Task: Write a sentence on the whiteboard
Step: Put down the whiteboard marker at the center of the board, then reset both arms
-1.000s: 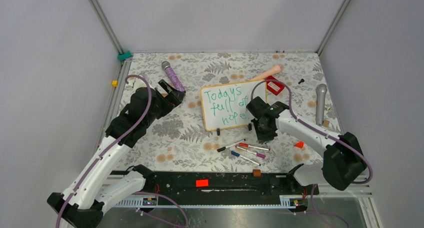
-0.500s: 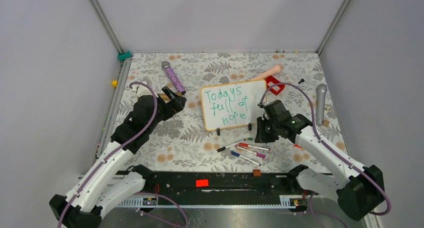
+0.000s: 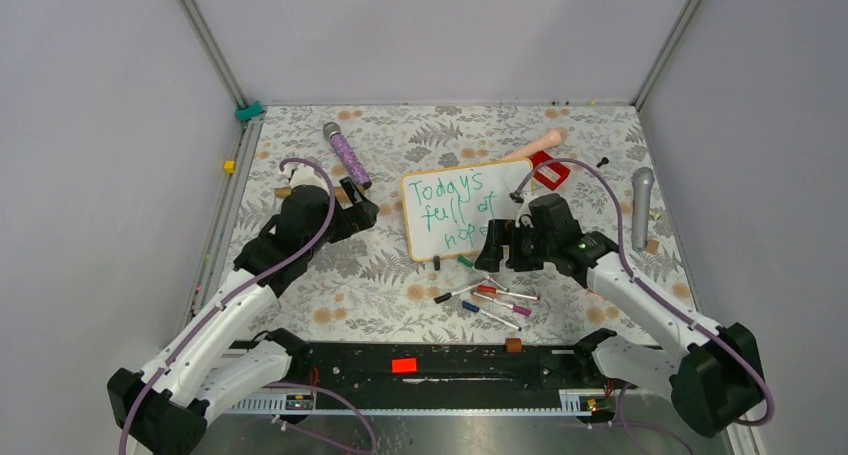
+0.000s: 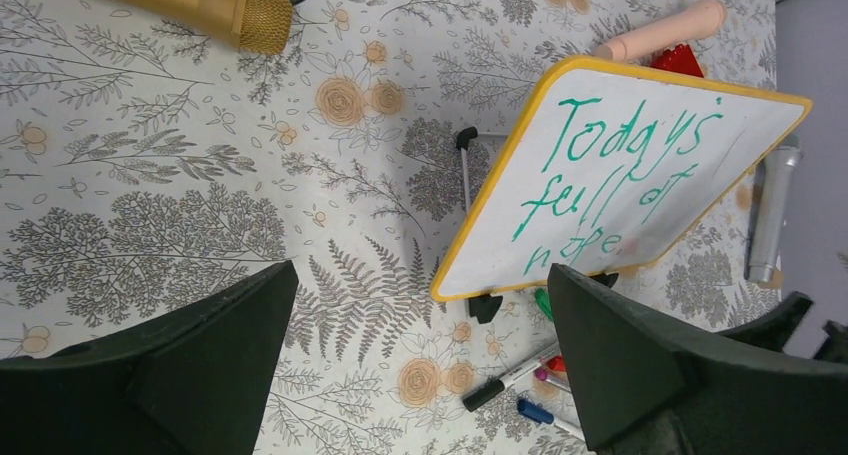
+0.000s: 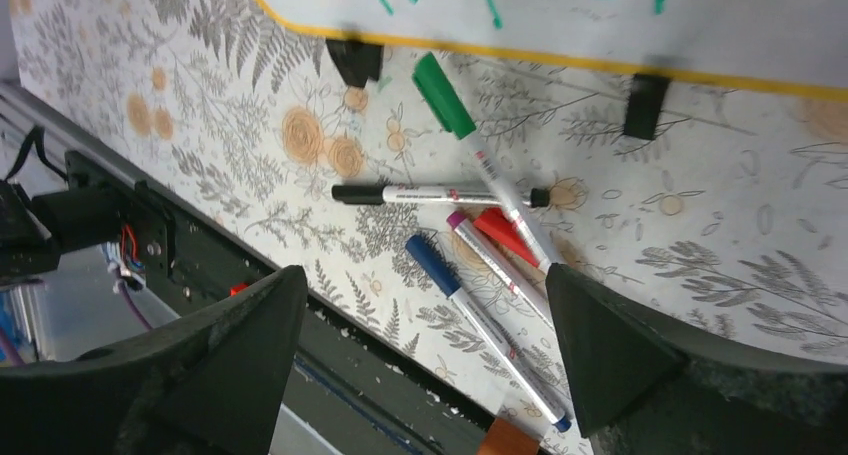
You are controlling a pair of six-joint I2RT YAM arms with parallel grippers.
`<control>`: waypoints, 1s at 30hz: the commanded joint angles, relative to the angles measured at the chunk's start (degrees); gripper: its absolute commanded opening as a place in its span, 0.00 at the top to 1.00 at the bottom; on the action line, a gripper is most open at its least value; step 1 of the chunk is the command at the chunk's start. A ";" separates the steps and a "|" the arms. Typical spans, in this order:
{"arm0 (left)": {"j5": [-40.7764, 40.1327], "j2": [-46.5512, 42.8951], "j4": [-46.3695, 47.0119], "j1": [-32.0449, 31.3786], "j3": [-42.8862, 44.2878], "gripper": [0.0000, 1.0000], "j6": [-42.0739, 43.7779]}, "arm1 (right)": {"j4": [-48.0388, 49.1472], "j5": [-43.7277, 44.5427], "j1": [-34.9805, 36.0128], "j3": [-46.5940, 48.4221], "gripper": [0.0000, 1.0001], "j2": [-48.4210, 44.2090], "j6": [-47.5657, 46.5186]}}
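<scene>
The whiteboard (image 3: 455, 215), white with a tan frame and black clip feet, stands tilted at the middle of the floral table. The sentence (image 3: 452, 208) in green marker reads "Todays full of hope" over three lines; the left wrist view shows the whiteboard (image 4: 700, 165) and the sentence (image 4: 610, 180) too. My left gripper (image 3: 362, 207) hovers open just left of the board, nothing between its fingers (image 4: 210, 365). My right gripper (image 3: 497, 247) is open at the board's lower right corner. Under it a green-capped marker (image 5: 445, 95) is falling to the table.
Black, red, purple and blue markers (image 3: 490, 300) lie in a loose bunch in front of the board. A purple microphone (image 3: 347, 153), a silver microphone (image 3: 641, 205), a gold microphone (image 4: 200, 0), a peach cylinder (image 3: 535, 145) and a red piece (image 3: 548, 170) surround it. A black rail (image 3: 440, 365) borders the near edge.
My right gripper has opened, and the green-capped marker is now falling to the table below the board. The right arm swung left and higher. The left gripper moved down slightly.
</scene>
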 commanded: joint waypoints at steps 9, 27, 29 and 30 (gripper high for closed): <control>-7.63 -1.91 6.65 0.30 -2.32 0.01 8.23 | -2.49 28.03 -8.47 -1.25 0.05 -18.71 -0.88; -24.83 5.53 46.89 4.28 -23.73 0.01 38.43 | 53.92 52.92 -11.74 -30.26 0.01 -12.71 -22.93; -23.97 8.45 50.24 6.93 -24.92 0.01 39.39 | 59.40 49.45 -12.65 -29.93 0.01 -7.81 -27.14; -22.55 9.60 51.82 8.80 -25.52 0.01 39.00 | 61.87 46.09 -14.29 -29.71 0.01 -5.74 -27.52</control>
